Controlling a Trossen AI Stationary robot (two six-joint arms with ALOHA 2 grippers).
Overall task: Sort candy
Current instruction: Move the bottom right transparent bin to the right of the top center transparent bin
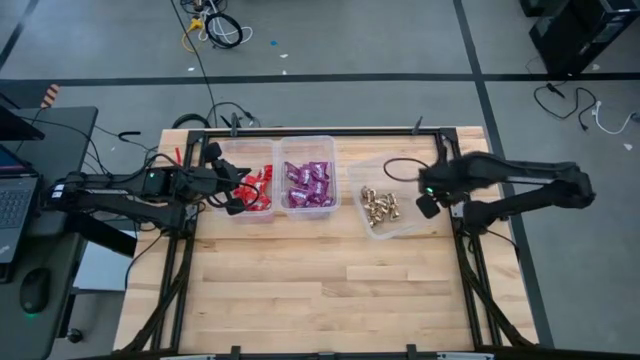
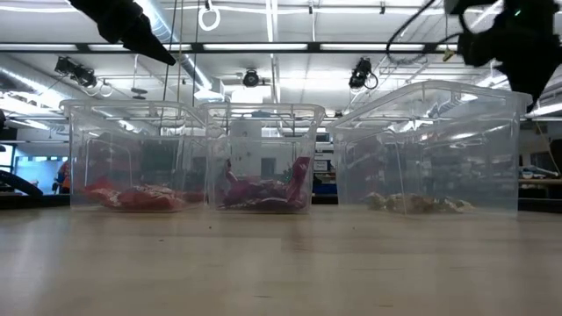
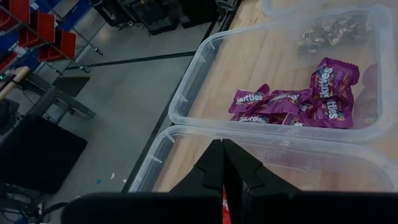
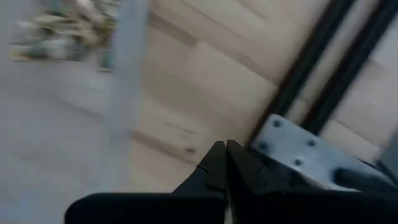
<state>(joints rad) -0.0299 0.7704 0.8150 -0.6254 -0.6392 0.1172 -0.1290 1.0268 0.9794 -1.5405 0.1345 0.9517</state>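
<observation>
Three clear plastic bins stand in a row at the far part of the wooden table (image 1: 300, 290). The left bin (image 1: 215, 205) holds the red packets (image 1: 258, 190), the middle bin (image 1: 307, 142) holds the purple packets (image 1: 308, 185), and the right bin (image 1: 405, 228), which is turned a little against the other two, holds the gold pieces (image 1: 379, 205). In the high view no candy lies on the bare table; all of it is inside the bins.

The left gripper (image 1: 232, 192) is over the left bin, at its left side, with the red packets just beside its tip. In the left wrist view its two dark fingers (image 3: 211, 168) are pressed together, tip against tip, and nothing is pinched between them. Past these fingers, the purple packets (image 3: 298, 102) lie in the next bin, and a few gold pieces (image 3: 326, 31) show farther away in the third one.

The right gripper (image 1: 429, 204) is at the right edge of the right bin, near the gold pieces but apart from them. In the right wrist view its fingers (image 4: 219, 158) also meet at the tips and hold nothing; the gold pieces (image 4: 59, 28) show blurred off to the side, behind the bin wall.

In the low view both arms are high above the bins, and the candy rests on the bin floors: red (image 2: 132, 197), purple (image 2: 263, 191) and gold (image 2: 413, 204).
</observation>
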